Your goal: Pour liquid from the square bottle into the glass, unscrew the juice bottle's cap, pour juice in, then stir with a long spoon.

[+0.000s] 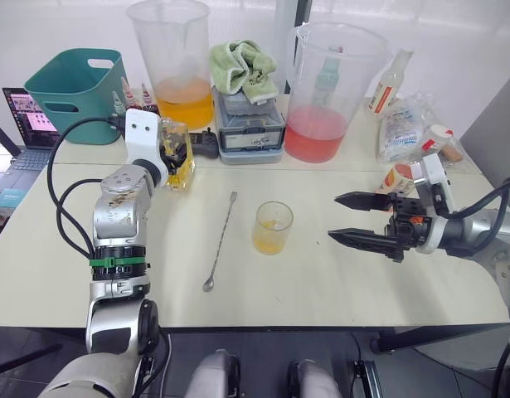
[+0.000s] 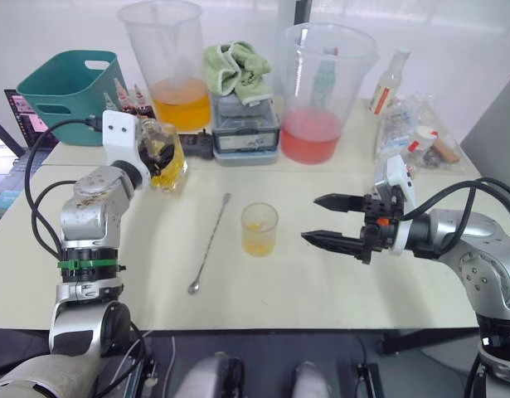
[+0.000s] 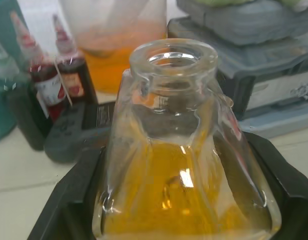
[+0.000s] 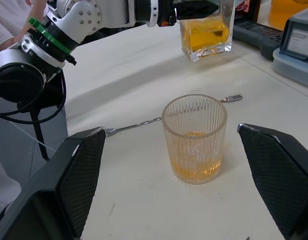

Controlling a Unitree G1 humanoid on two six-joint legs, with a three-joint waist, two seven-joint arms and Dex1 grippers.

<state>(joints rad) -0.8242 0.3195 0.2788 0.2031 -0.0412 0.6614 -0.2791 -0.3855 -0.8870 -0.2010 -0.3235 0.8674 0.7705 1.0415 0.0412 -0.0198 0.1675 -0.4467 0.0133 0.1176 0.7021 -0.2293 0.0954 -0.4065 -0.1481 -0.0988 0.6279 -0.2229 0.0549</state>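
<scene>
The square bottle point(image 1: 178, 157) with yellow liquid point(image 3: 179, 190) is held upright above the back left of the table, its neck uncapped. My left gripper point(image 1: 173, 153) is shut on it, a black finger point(image 3: 63, 205) on each side. The glass point(image 1: 273, 226), holding a little yellow liquid, sits mid-table. Left of it lies the long spoon point(image 1: 221, 240), bowl toward the front edge. My right gripper point(image 1: 334, 217) is open to the right of the glass, fingers point(image 4: 78, 175) pointing at it and apart from it. A pink-orange labelled bottle point(image 1: 397, 177), seemingly the juice bottle, is mostly hidden behind that gripper.
Along the back stand a teal basket point(image 1: 72, 91), a big jug of orange fluid point(image 1: 176, 66), a grey box point(image 1: 250, 128) with a green cloth, a big jug of pink fluid point(image 1: 329, 99), a pale slim bottle point(image 1: 390, 81) and a plastic bag point(image 1: 408, 124). A laptop point(image 1: 26, 116) sits far left.
</scene>
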